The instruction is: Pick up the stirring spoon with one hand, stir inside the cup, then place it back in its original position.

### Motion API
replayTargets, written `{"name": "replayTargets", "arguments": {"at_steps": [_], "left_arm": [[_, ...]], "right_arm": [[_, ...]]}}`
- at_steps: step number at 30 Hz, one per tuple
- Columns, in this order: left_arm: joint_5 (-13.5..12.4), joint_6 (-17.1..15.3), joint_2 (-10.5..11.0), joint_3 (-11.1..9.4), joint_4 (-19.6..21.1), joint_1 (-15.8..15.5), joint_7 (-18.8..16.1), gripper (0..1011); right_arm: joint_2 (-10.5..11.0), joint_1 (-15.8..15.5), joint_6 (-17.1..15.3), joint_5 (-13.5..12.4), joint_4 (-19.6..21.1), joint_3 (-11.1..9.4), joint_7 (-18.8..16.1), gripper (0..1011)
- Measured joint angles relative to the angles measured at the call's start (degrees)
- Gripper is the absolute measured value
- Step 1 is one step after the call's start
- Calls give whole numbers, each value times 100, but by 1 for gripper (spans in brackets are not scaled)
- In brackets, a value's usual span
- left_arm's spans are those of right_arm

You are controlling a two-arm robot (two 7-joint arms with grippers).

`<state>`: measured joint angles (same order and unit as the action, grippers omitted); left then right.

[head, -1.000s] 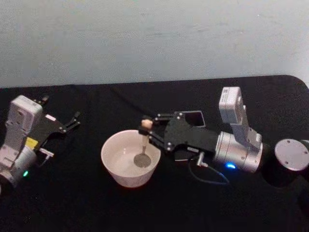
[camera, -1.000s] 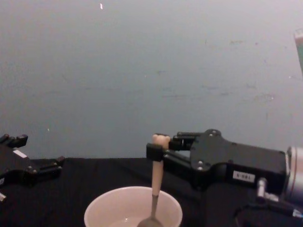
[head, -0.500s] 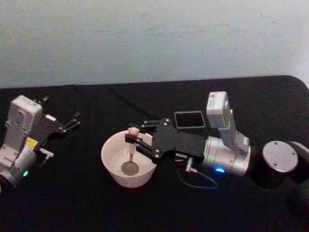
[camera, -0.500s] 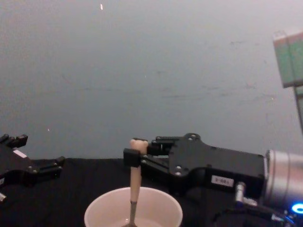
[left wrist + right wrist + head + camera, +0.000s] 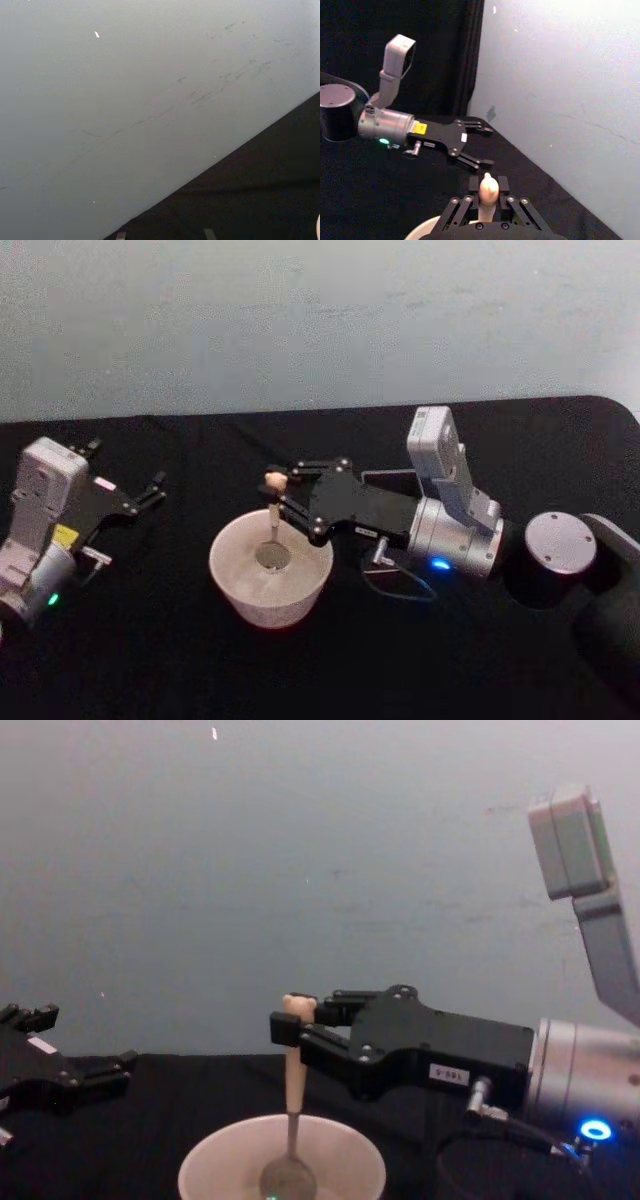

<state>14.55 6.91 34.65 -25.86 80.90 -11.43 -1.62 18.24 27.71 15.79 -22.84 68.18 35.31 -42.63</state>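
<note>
Head view has the right gripper [image 5: 280, 502] reaching in from the right over the cup [image 5: 262, 608]. Its two fingers are pinched narrowly on the upper handle of the spoon [image 5: 273, 525], just under the bear head. The spoon stands nearly upright with its metal bowl down inside the cup, near the middle. Whether the bowl touches the bottom cannot be told. The cup sits on the black table [image 5: 180, 670], a little left of centre.

From the chest view, the right gripper [image 5: 287, 1026] comes in from the right, above the rim of the cup [image 5: 225, 1155]. The spoon [image 5: 294, 1080] hangs from it with a slight tilt, its bowl below the rim.

The right wrist view looks along the gripper at the spoon [image 5: 487, 187], whose peach top is clamped between the fingers [image 5: 474, 186], with a bit of the cup's rim [image 5: 420, 231] beyond.

The left gripper [image 5: 130, 468] rests at the table's left side, well apart from the cup. In the right wrist view its [image 5: 481, 146] fingers are spread wide, and they hold nothing.
</note>
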Motion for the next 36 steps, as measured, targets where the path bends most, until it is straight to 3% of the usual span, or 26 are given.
{"name": "replayTargets", "arguments": {"at_steps": [12, 21, 30, 36], "left_arm": [[0, 0, 0, 0, 0, 0, 0, 1001], [0, 0, 0, 0, 0, 0, 0, 1001], [0, 0, 0, 0, 0, 0, 0, 1001], [0, 0, 0, 0, 0, 0, 0, 1001]], "right_arm": [[212, -154, -40, 34, 169, -150, 41, 216], [495, -485, -158, -156, 682, -239, -74, 215], [599, -643, -260, -272, 949, -140, -227, 216], [526, -596, -275, -307, 957, -8, -304, 216]]}}
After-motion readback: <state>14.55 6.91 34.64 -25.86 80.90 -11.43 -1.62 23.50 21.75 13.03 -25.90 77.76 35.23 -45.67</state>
